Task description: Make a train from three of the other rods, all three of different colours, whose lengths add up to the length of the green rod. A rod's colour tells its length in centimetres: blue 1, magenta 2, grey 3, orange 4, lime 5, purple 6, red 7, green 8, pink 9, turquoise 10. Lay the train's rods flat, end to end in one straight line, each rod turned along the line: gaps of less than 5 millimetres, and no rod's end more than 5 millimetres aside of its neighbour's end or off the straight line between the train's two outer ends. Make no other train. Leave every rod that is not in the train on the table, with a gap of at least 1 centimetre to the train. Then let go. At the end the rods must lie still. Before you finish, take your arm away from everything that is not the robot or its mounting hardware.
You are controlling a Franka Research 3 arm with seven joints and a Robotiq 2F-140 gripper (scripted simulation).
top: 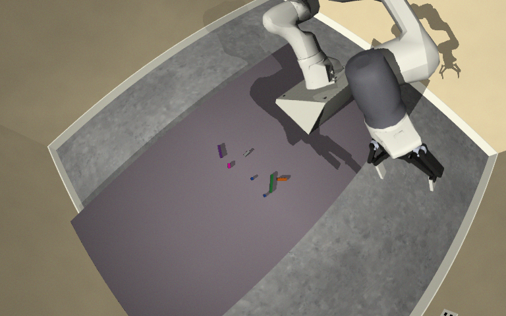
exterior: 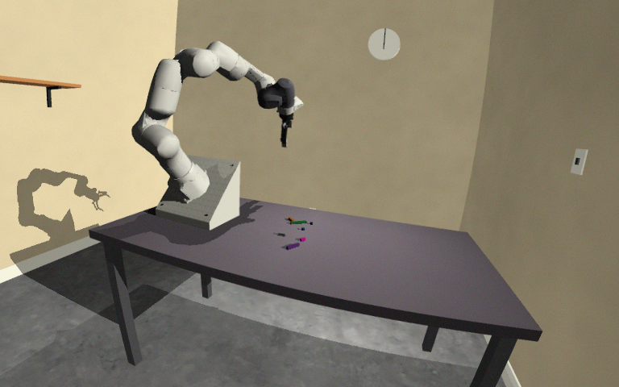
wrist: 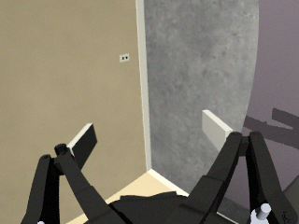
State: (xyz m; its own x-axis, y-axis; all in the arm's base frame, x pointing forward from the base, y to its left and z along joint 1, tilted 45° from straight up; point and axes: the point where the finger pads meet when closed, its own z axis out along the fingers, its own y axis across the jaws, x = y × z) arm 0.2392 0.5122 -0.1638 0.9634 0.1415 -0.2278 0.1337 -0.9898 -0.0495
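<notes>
Several small rods lie near the middle of the dark table. The green rod lies with an orange rod by its side and a blue rod at one end. A second blue rod, a grey rod, a magenta rod and a purple rod lie apart from one another. My gripper is open and empty, high above the floor, out past the table's edge. No rod shows in the wrist view.
The arm's wedge-shaped base stands at one end of the table. Grey floor and a low white skirting surround the table. A wall stands close behind the table.
</notes>
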